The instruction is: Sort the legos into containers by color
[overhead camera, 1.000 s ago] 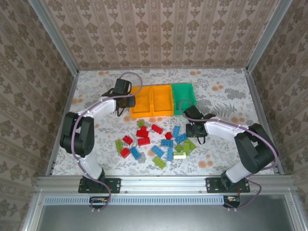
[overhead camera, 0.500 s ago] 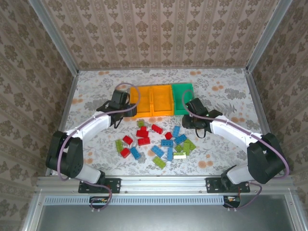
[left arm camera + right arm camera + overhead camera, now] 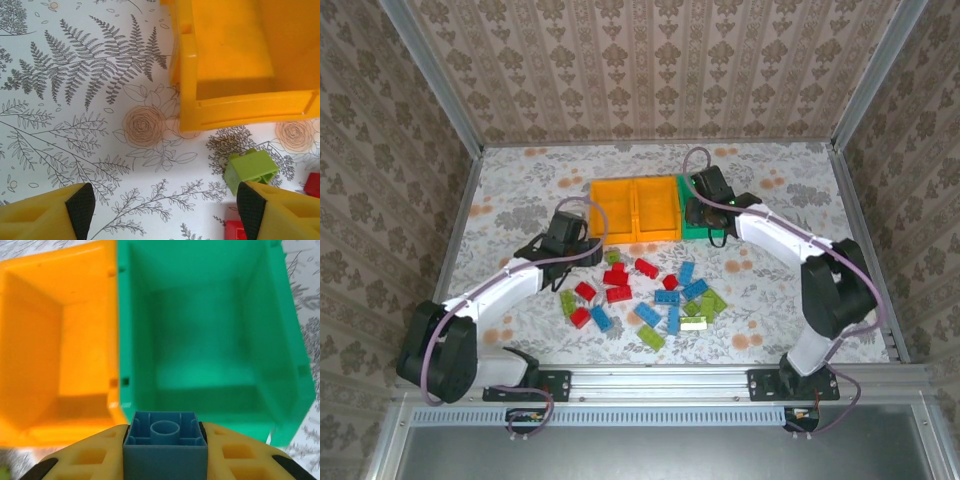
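The right gripper [image 3: 165, 452] clamps a blue brick [image 3: 165, 432] above the green bin's [image 3: 282, 340] near wall. The left gripper [image 3: 165, 205] hangs open over the table [image 3: 100, 125], beside an orange bin's [image 3: 225, 107] near corner. Loose bricks [image 3: 650, 295] lie mid-table, nearer the front edge.

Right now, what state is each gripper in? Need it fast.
Left gripper: open, empty.
Right gripper: shut on a blue lego, at the green bin.
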Motion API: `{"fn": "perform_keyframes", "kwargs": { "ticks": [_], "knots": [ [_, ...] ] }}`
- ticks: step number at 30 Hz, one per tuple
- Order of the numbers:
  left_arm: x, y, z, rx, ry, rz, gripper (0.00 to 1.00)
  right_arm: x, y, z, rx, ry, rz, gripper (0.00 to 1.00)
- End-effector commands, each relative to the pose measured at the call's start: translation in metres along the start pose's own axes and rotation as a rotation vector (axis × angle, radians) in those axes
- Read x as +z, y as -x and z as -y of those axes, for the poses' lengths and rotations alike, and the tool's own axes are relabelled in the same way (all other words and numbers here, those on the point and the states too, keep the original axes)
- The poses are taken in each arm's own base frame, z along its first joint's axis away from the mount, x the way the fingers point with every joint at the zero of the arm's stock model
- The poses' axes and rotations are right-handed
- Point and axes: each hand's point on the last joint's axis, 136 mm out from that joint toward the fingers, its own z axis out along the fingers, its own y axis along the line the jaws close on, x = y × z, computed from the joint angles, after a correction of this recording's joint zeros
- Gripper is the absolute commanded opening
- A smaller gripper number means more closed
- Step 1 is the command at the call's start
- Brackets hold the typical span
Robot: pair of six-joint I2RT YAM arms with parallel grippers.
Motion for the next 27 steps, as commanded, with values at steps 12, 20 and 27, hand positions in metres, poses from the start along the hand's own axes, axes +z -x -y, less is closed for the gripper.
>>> {"fn": "perform_keyframes", "kwargs": {
  "ticks": [12,20,27],
  "knots": [
    [0.01,-0.026,0.045,0.152,-0.121,-0.112,0.76,0.056,-0.002,0.036,-0.001,-0.196,-0.078,0.52],
    [0.016,-0.032,0.055,0.183,-0.097,-0.109,0.76,0.026,-0.003,0.018,0.007,-0.08,-0.057,0.69],
    [0.03,-0.028,0.052,0.131,-0.025,-0.147,0.76,-0.004,-0.021,0.019,-0.009,-0.057,-0.057,0.77]
  ]
}}
